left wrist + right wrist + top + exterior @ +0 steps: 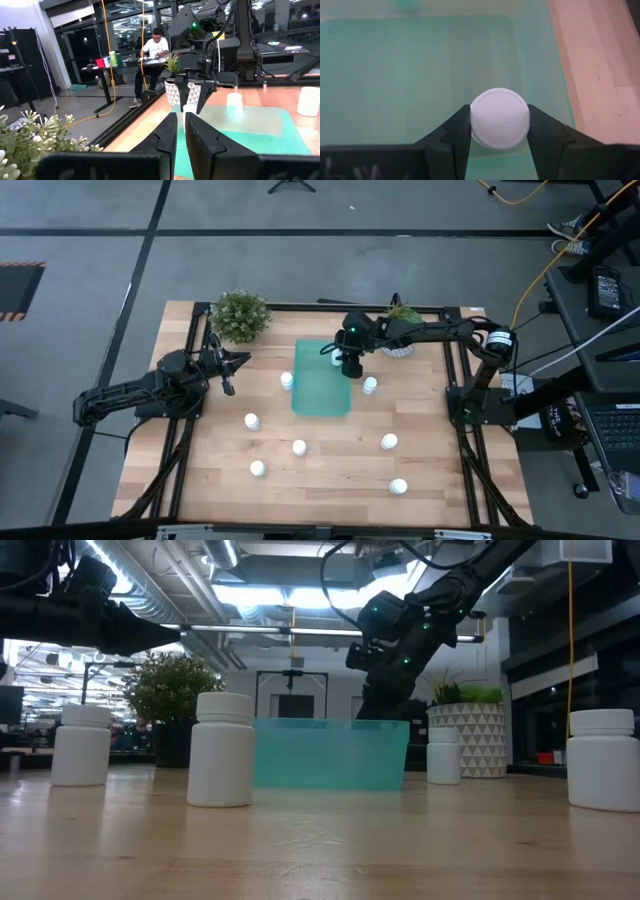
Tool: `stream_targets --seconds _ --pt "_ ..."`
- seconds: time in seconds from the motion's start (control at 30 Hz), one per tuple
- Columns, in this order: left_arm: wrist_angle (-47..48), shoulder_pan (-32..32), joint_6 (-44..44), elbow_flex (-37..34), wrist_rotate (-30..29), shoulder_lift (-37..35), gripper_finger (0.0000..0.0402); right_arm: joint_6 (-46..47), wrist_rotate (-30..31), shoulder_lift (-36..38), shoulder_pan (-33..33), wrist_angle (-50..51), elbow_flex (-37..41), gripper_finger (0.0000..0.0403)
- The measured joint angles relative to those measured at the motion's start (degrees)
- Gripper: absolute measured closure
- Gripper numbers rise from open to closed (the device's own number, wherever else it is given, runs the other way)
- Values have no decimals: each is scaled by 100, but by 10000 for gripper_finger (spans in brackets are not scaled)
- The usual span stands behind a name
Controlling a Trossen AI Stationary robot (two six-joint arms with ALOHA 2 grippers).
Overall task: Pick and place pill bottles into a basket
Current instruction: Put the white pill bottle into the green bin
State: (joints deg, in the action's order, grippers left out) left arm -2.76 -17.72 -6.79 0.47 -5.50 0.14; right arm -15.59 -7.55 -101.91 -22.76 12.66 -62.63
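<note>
Here we see the right gripper (499, 125) clamped on a pill bottle (499, 118) above the basket (322, 385), near its upper right corner in the high view. Released so close to the rim, it could tip out. The left gripper (228, 364), fingers nearly together, waits at left.

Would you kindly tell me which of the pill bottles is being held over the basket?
The pill bottle clamped in the right pincer above the teal basket; all the others stand free on the wooden table.
</note>
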Motion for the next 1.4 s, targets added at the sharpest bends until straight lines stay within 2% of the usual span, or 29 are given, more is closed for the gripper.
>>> stream_targets --seconds 0.47,0.73,1.0,1.17,1.4 --pt "0 0 7 0 0 0 368 28 11 0 0 -125 109 248" --pt "0 1 17 0 11 0 368 186 11 0 0 -201 109 197" --pt "0 2 9 0 52 0 368 142 198 0 0 -136 85 187" --pt "0 2 1 0 52 0 368 21 210 2 4 97 -257 186" --pt "0 2 0 0 50 0 368 183 272 6 32 917 -1025 189"
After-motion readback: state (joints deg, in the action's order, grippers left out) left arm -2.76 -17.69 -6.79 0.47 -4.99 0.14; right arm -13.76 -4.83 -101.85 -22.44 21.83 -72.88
